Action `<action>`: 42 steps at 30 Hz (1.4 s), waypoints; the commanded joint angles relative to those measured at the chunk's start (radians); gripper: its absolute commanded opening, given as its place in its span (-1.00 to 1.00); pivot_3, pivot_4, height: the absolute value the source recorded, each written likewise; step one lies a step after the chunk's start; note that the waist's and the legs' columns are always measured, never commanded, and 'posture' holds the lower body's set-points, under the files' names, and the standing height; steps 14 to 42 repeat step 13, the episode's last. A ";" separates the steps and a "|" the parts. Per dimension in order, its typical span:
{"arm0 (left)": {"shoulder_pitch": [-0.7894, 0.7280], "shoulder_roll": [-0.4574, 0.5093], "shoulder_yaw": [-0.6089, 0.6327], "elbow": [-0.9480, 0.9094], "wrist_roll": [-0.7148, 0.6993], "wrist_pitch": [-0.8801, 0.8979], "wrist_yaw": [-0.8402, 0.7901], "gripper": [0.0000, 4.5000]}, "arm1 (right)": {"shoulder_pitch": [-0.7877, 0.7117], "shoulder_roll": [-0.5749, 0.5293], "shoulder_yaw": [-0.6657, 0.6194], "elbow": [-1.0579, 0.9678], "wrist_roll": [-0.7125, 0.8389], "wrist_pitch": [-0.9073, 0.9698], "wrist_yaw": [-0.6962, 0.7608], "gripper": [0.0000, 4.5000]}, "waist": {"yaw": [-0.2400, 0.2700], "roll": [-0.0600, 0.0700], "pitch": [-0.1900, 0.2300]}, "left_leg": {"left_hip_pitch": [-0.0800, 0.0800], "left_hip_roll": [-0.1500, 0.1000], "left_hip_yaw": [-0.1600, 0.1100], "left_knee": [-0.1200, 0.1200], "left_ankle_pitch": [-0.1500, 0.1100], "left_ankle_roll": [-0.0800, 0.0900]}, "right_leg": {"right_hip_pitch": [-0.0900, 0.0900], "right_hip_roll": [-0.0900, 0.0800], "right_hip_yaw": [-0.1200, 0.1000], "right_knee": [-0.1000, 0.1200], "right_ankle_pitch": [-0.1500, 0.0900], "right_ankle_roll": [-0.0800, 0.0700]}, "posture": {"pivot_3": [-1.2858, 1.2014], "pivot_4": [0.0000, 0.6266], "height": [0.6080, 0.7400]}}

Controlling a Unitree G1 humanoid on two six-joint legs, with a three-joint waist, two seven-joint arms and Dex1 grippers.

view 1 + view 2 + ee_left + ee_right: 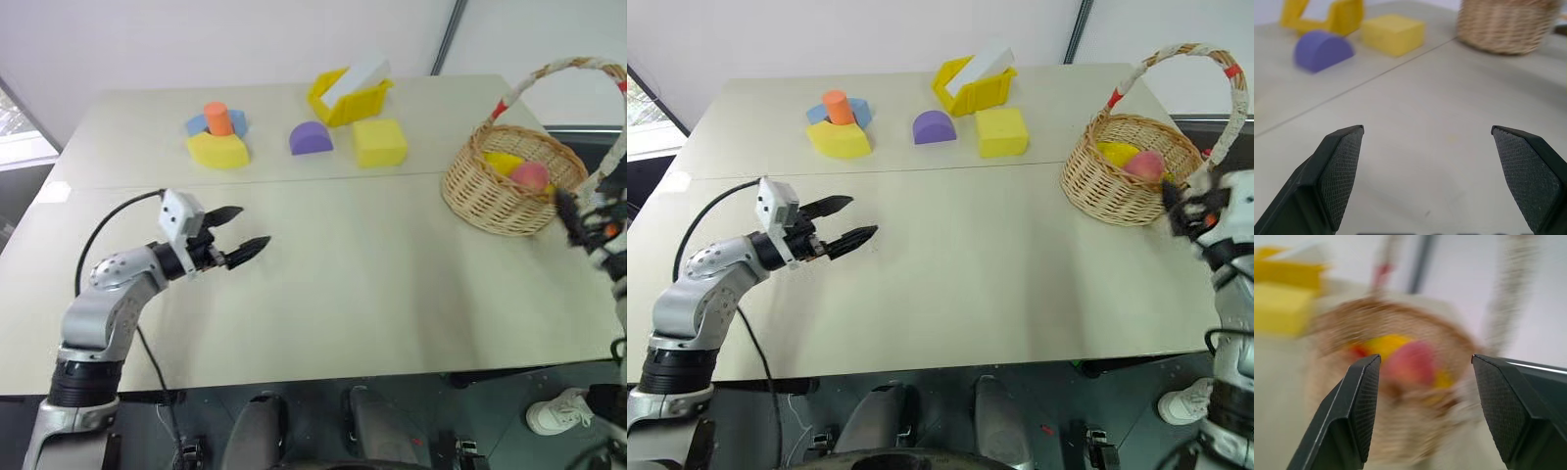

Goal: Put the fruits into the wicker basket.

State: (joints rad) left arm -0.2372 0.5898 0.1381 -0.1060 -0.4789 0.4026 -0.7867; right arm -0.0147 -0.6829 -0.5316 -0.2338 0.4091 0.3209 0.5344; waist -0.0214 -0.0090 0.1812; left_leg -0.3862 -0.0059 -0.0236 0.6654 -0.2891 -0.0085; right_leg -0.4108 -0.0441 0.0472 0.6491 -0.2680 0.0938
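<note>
The basket (pixel 1132 171) stands at the table's (pixel 970 264) far right, with the peach (pixel 1147 164) and a yellow fruit (pixel 1117 153) inside. Just beside its near right rim hangs the right claw (pixel 1172 204), jaws apart and empty. Far across the table lie a yellow block (pixel 1002 131), a purple half-round (pixel 934 127), a yellow open box (pixel 975 86) and a stack of blocks (pixel 838 122). The left claw (pixel 850 221) hangs wide and empty at the near left, well apart from all of them.

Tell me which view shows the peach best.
Right eye view: the peach lies sharp and unblocked in the basket. The left eye view shows it similarly. The right wrist view shows it blurred between the fingers; the left wrist view shows just basket wall.
</note>
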 commanded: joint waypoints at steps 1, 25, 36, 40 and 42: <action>0.025 0.003 0.038 0.007 0.025 -0.052 0.018 1.00 | 0.023 -0.025 0.077 -0.086 0.012 -0.034 0.102 0.36 | 0.001 0.000 0.000 | 0.000 0.000 0.000 0.000 0.000 0.000 | 0.000 0.000 0.000 0.000 0.000 0.000 | 0.03 -0.52 1.00; 0.152 -0.035 0.105 -0.070 0.019 -0.069 0.120 1.00 | -0.135 0.045 0.360 0.043 -0.047 -0.097 0.206 0.36 | 0.012 0.000 0.000 | 0.000 -0.001 -0.002 0.000 0.000 0.000 | 0.002 -0.003 -0.001 -0.002 0.000 0.000 | 0.03 -0.52 1.00; 0.152 -0.035 0.105 -0.070 0.019 -0.069 0.120 1.00 | -0.135 0.045 0.360 0.043 -0.047 -0.097 0.206 0.36 | 0.012 0.000 0.000 | 0.000 -0.001 -0.002 0.000 0.000 0.000 | 0.002 -0.003 -0.001 -0.002 0.000 0.000 | 0.03 -0.52 1.00; 0.152 -0.035 0.105 -0.070 0.019 -0.069 0.120 1.00 | -0.135 0.045 0.360 0.043 -0.047 -0.097 0.206 0.36 | 0.012 0.000 0.000 | 0.000 -0.001 -0.002 0.000 0.000 0.000 | 0.002 -0.003 -0.001 -0.002 0.000 0.000 | 0.03 -0.52 1.00; 0.152 -0.035 0.105 -0.070 0.019 -0.069 0.120 1.00 | -0.135 0.045 0.360 0.043 -0.047 -0.097 0.206 0.36 | 0.012 0.000 0.000 | 0.000 -0.001 -0.002 0.000 0.000 0.000 | 0.002 -0.003 -0.001 -0.002 0.000 0.000 | 0.03 -0.52 1.00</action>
